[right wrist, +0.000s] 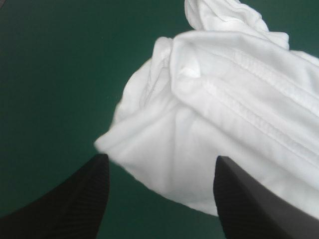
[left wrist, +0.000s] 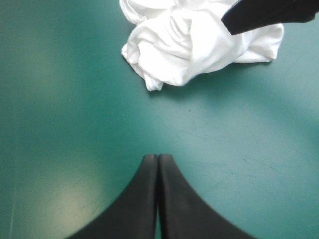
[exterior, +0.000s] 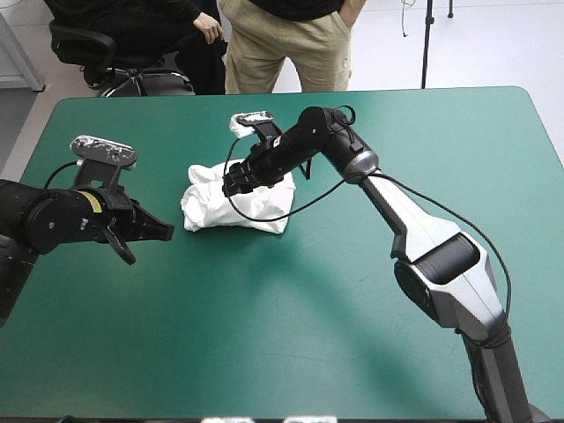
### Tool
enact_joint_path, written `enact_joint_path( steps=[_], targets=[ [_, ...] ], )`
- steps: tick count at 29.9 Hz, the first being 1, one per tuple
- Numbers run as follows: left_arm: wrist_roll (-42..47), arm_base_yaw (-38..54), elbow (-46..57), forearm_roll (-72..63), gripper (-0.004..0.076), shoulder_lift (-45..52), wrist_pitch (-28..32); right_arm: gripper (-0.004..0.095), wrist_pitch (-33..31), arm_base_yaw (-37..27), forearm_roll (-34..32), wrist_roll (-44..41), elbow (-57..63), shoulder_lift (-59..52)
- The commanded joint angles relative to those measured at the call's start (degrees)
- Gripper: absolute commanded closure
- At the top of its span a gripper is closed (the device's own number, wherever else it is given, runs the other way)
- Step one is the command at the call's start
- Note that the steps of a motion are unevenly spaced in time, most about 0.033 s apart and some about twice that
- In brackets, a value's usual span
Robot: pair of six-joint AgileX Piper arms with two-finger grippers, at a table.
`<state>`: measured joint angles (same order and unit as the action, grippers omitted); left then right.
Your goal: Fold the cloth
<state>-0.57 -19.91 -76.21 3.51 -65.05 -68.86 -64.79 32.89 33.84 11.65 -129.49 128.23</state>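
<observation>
The white T-shirt [exterior: 231,210] lies as a crumpled heap near the middle of the teal-green table. My right gripper [exterior: 234,183] hovers just over the heap's far side. In the right wrist view the right gripper [right wrist: 162,172] is open, and the T-shirt [right wrist: 224,109] with its stitched hems lies ahead of and under its fingers. My left gripper [exterior: 164,233] is shut and empty, a short way left of the heap and above the table. In the left wrist view the left gripper [left wrist: 158,159] points at the T-shirt [left wrist: 189,45], with a black finger of the right gripper [left wrist: 269,15] over it.
My right arm [exterior: 414,229] reaches across the table from the front right to the heap. The table's far edge [exterior: 397,91] runs a short way beyond the heap. The teal-green cover [exterior: 291,335] spreads toward the front.
</observation>
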Motion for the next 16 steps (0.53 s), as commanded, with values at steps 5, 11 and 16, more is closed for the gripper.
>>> enact_joint_path(
  steps=[5, 11, 16],
  targets=[
    [0.16, -0.09, -1.25, -1.99, 0.0741, 1.02, 3.18, 0.0362, -6.7, -1.3, -7.12, -3.87, -8.25, -4.09],
    [0.16, -0.09, -1.25, -2.74, 0.0741, 1.02, 3.34, 0.0355, -6.7, -1.5, -16.47, -7.47, -8.25, -3.95],
    [0.16, -0.09, -1.25, -3.51, 0.0741, 1.02, 3.23, 0.0328, -6.7, -2.01, -19.05, -8.21, -5.37, -3.23]
  ],
)
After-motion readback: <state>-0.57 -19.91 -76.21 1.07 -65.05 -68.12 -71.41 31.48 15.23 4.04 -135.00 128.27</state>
